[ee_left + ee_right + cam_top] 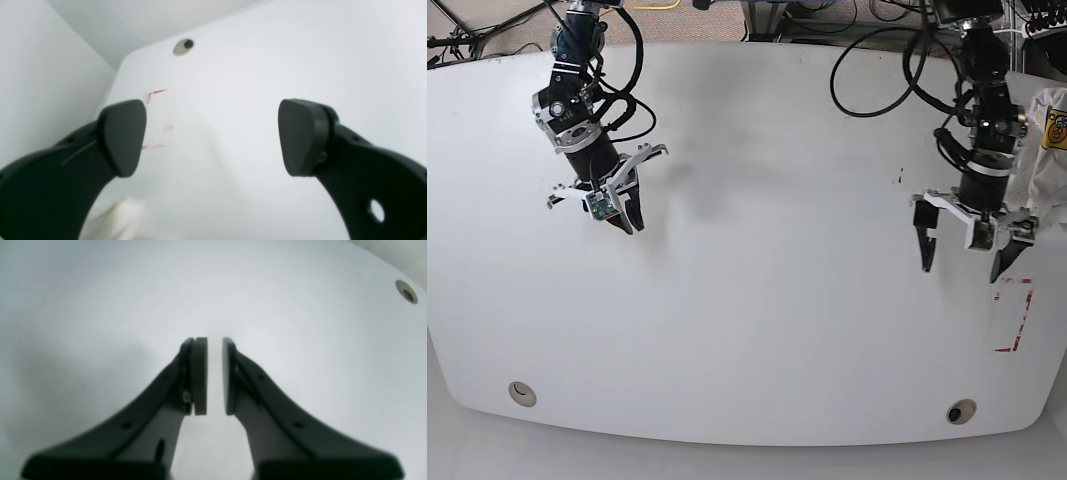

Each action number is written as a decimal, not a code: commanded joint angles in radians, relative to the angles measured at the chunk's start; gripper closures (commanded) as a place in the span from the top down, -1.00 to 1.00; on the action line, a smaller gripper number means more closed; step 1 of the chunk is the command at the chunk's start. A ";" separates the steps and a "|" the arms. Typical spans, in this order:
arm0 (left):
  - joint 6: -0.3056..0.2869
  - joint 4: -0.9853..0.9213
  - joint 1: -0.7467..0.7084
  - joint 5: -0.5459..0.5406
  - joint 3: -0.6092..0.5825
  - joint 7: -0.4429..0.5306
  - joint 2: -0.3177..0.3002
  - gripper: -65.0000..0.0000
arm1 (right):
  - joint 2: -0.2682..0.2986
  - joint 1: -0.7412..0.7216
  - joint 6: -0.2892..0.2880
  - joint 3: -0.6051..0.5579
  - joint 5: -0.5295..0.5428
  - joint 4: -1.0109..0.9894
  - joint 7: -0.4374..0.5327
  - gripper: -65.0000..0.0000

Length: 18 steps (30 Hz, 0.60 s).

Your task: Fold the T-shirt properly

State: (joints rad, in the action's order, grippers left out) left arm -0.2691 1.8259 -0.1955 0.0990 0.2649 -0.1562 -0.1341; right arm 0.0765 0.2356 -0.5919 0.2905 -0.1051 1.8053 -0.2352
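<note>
A white bench (747, 300) lies bare at its middle. The left gripper (968, 248), spread wide, hangs nearest the T-shirt (1049, 130), bunched just beyond it at the far right edge. The right gripper (619, 205), nearly pressed together and empty, hangs well apart at far left.

table (757, 300): white | corner marks (1017, 320): red | T-shirt (1049, 150): white, yellow graphic | hands: black

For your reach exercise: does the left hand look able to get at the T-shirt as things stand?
Probably yes. The left hand hangs open, holding nothing, close beside the T-shirt at the table edge, with nothing between them.
</note>
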 commanded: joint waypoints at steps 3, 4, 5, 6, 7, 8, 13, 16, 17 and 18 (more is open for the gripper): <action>0.089 -0.055 -0.080 0.061 -0.088 0.180 0.050 0.78 | 0.009 0.051 0.040 0.052 0.011 -0.043 0.106 -0.78; 0.104 -0.056 -0.111 0.075 -0.106 0.201 0.063 0.78 | 0.009 0.067 0.043 0.065 0.028 -0.048 0.112 -0.78; 0.115 -0.056 -0.140 0.086 -0.123 0.217 0.077 0.78 | 0.009 0.083 0.043 0.075 0.048 -0.049 0.115 -0.78; 0.121 -0.050 -0.163 0.094 -0.132 0.224 0.086 0.78 | 0.009 0.100 0.043 0.083 0.064 -0.049 0.116 -0.78; 0.123 -0.033 -0.198 0.101 -0.143 0.231 0.098 0.78 | 0.009 0.130 0.043 0.094 0.083 -0.048 0.116 -0.78; 0.123 -0.012 -0.236 0.104 -0.149 0.232 0.110 0.78 | 0.010 0.163 0.043 0.106 0.101 -0.045 0.118 -0.78; 0.121 0.073 -0.430 0.106 -0.163 0.234 0.161 0.78 | 0.013 0.315 0.042 0.141 0.212 -0.017 0.136 -0.78; 0.121 0.125 -0.559 0.106 -0.186 0.235 0.172 0.78 | 0.010 0.430 0.042 0.140 0.267 -0.005 0.164 -0.78; 0.121 0.143 -0.618 0.104 -0.195 0.237 0.172 0.78 | 0.010 0.476 0.042 0.138 0.290 0.003 0.182 -0.78; 0.121 0.153 -0.652 0.104 -0.198 0.238 0.173 0.78 | 0.010 0.506 0.042 0.138 0.302 0.004 0.198 -0.78</action>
State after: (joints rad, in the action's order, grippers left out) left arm -0.1543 1.9293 -0.7589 0.2096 0.0750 0.0502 0.0357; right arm 0.0803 0.6712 -0.5457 0.4267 0.1539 1.7767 -0.0952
